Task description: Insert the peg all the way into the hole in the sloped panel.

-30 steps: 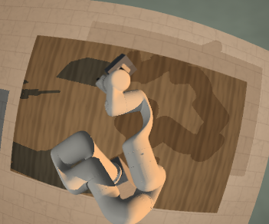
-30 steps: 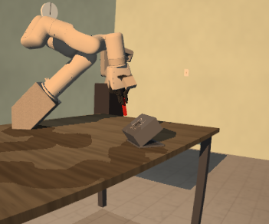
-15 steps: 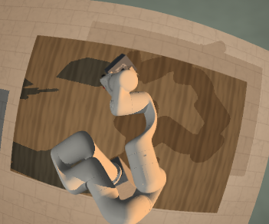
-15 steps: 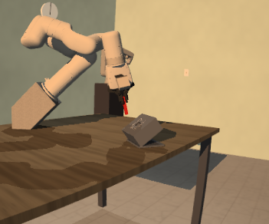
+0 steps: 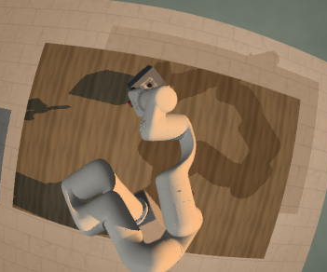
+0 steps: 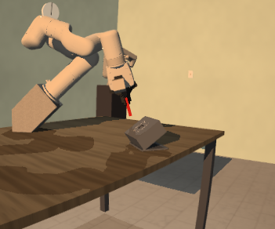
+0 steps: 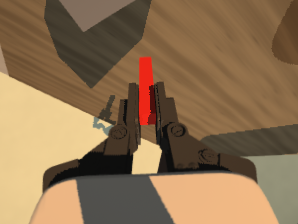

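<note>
The arm (image 6: 77,45) is built of smooth, rounded pale peach links rising from a blocky tan base (image 6: 30,110), ending in a dark brown gripper (image 7: 145,107) with round screws on its flat fingers.
</note>
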`<state>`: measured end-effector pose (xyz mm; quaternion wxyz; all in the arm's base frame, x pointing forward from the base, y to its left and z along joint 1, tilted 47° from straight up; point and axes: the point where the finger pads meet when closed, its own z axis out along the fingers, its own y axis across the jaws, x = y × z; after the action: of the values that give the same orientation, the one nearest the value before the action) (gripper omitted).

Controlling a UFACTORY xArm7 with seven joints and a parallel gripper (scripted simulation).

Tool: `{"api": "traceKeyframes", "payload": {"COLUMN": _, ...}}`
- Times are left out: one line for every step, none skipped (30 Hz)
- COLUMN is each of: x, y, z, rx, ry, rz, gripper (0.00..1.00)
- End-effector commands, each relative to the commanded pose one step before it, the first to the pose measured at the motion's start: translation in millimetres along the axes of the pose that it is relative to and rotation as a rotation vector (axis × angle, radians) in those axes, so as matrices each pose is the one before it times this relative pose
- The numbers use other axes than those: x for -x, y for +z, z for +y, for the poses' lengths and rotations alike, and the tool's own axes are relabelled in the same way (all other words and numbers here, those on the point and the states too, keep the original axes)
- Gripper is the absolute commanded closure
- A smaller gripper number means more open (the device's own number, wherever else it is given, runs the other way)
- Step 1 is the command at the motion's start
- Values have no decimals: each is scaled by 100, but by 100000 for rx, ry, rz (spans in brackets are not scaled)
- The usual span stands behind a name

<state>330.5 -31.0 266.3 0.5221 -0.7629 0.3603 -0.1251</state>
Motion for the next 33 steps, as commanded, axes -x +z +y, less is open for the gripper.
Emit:
{"api": "traceKeyframes", "payload": {"x": -568, "y": -422, "z": -82, "rx": -1818, "ry": 6630, "rz": -89, "gripper": 100}}
{"api": "traceKeyframes", "payload": {"x": -122, "y": -82, "z": -16, "rx": -435, "ry": 1659, "rz": -117, "gripper": 100}}
{"api": "traceKeyframes", "payload": {"x": -122, "y": -82, "z": -18, "rx": -435, "ry": 1659, "rz": -119, "gripper": 100}}
{"api": "traceKeyframes", "payload": {"x": -123, "y": -83, "z": -19, "rx": -434, "ry": 1659, "rz": -120, "gripper": 100}}
{"api": "traceKeyframes", "payload": {"x": -123, "y": -84, "z": -21, "rx": -434, "ry": 1660, "rz": -122, "gripper": 100}}
{"api": "traceKeyframes", "payload": {"x": -124, "y": -84, "z": -23, "rx": -434, "ry": 1660, "rz": -124, "gripper": 100}}
{"api": "traceKeyframes", "payload": {"x": -124, "y": -85, "z": -24, "rx": -434, "ry": 1660, "rz": -126, "gripper": 100}}
{"api": "traceKeyframes", "payload": {"x": -125, "y": -86, "z": -26, "rx": -434, "ry": 1660, "rz": -128, "gripper": 100}}
{"api": "traceKeyframes", "payload": {"x": -125, "y": -86, "z": -28, "rx": -434, "ry": 1660, "rz": -130, "gripper": 100}}
{"api": "traceKeyframes", "payload": {"x": -125, "y": -87, "z": -29, "rx": -434, "ry": 1660, "rz": -132, "gripper": 100}}
{"api": "traceKeyframes", "payload": {"x": 0, "y": 0, "z": 0, "rx": 0, "ry": 0, "rz": 0, "gripper": 100}}
{"api": "traceKeyframes", "payload": {"x": 0, "y": 0, "z": 0, "rx": 0, "ry": 0, "rz": 0, "gripper": 100}}
{"api": "traceKeyframes", "payload": {"x": -126, "y": -88, "z": -31, "rx": -434, "ry": 1660, "rz": -134, "gripper": 100}}
{"api": "traceKeyframes", "payload": {"x": -126, "y": -88, "z": -33, "rx": -434, "ry": 1660, "rz": -135, "gripper": 100}}
{"api": "traceKeyframes", "payload": {"x": -127, "y": -89, "z": -35, "rx": -434, "ry": 1661, "rz": -137, "gripper": 100}}
{"api": "traceKeyframes", "payload": {"x": -127, "y": -90, "z": -37, "rx": -434, "ry": 1661, "rz": -139, "gripper": 100}}
{"api": "traceKeyframes", "payload": {"x": -127, "y": -91, "z": -38, "rx": -434, "ry": 1661, "rz": -141, "gripper": 100}}
{"api": "traceKeyframes", "payload": {"x": -127, "y": -91, "z": -40, "rx": -434, "ry": 1661, "rz": -143, "gripper": 100}}
{"api": "traceKeyframes", "payload": {"x": -128, "y": -92, "z": -42, "rx": -434, "ry": 1661, "rz": -145, "gripper": 100}}
{"api": "traceKeyframes", "payload": {"x": -128, "y": -93, "z": -44, "rx": -434, "ry": 1661, "rz": -147, "gripper": 100}}
{"api": "traceKeyframes", "payload": {"x": -128, "y": -93, "z": -46, "rx": -434, "ry": 1661, "rz": -149, "gripper": 100}}
{"api": "traceKeyframes", "payload": {"x": -128, "y": -94, "z": -48, "rx": -434, "ry": 1661, "rz": -152, "gripper": 100}}
{"api": "traceKeyframes", "payload": {"x": -128, "y": -95, "z": -49, "rx": -434, "ry": 1661, "rz": -154, "gripper": 100}}
{"api": "traceKeyframes", "payload": {"x": -128, "y": -95, "z": -51, "rx": -434, "ry": 1661, "rz": -156, "gripper": 100}}
{"api": "traceKeyframes", "payload": {"x": -128, "y": -96, "z": -53, "rx": -434, "ry": 1661, "rz": -158, "gripper": 100}}
{"api": "traceKeyframes", "payload": {"x": -128, "y": -97, "z": -55, "rx": -434, "ry": 1661, "rz": -160, "gripper": 100}}
{"api": "traceKeyframes", "payload": {"x": -128, "y": -97, "z": -57, "rx": -434, "ry": 1661, "rz": -162, "gripper": 100}}
{"api": "traceKeyframes", "payload": {"x": 0, "y": 0, "z": 0, "rx": 0, "ry": 0, "rz": 0, "gripper": 100}}
{"api": "traceKeyframes", "payload": {"x": 0, "y": 0, "z": 0, "rx": 0, "ry": 0, "rz": 0, "gripper": 100}}
{"api": "traceKeyframes", "payload": {"x": -128, "y": -98, "z": -59, "rx": -434, "ry": 1661, "rz": -164, "gripper": 100}}
{"api": "traceKeyframes", "payload": {"x": -128, "y": -99, "z": -61, "rx": -434, "ry": 1661, "rz": -167, "gripper": 100}}
{"api": "traceKeyframes", "payload": {"x": -128, "y": -99, "z": -63, "rx": -434, "ry": 1660, "rz": -169, "gripper": 100}}
{"api": "traceKeyframes", "payload": {"x": -128, "y": -100, "z": -65, "rx": -434, "ry": 1660, "rz": -171, "gripper": 100}}
